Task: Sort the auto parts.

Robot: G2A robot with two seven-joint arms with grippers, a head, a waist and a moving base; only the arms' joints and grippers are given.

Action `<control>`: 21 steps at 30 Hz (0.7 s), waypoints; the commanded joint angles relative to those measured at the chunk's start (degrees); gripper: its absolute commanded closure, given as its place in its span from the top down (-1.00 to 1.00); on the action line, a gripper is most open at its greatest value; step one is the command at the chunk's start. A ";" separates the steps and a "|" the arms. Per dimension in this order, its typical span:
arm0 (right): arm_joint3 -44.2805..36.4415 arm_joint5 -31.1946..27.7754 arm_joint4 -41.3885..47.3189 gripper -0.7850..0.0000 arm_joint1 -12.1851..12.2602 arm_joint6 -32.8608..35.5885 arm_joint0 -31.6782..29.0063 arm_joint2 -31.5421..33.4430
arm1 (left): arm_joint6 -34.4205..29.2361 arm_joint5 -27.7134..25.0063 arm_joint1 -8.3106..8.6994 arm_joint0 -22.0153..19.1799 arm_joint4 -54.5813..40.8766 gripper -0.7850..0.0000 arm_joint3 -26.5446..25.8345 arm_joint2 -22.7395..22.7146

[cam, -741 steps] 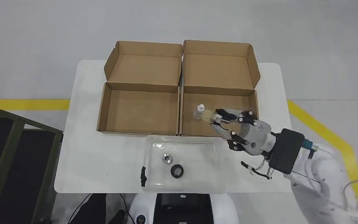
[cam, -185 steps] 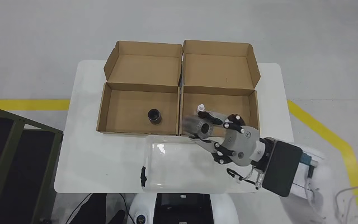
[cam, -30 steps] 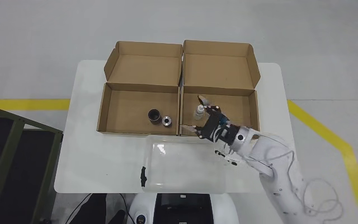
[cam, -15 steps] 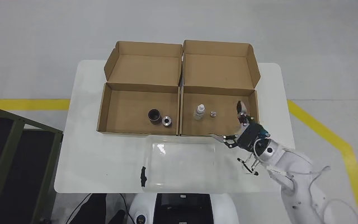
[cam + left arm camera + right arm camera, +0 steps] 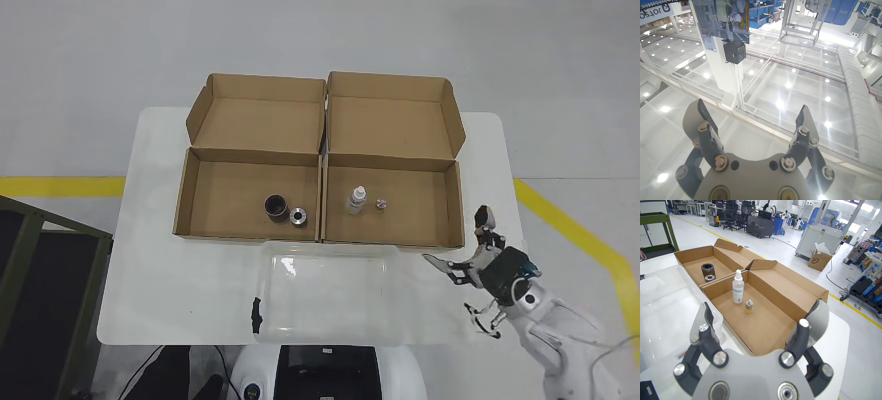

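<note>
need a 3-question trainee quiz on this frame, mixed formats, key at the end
1. True or false: the spray bottle stands in the same cardboard box as the black cylinder.
2. The right gripper is: A) shut on a part, B) open, holding nothing, C) shut on nothing.
3. Name the part right beside the black cylinder.
Key: 1 false, the bottle is in the neighbouring box. 2 B. 3 the silver ring.
</note>
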 commanded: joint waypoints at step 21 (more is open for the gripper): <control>3.74 -0.84 5.11 1.00 0.77 -4.33 -5.84 9.81 | 0.00 0.00 0.00 0.00 0.00 1.00 0.00 0.00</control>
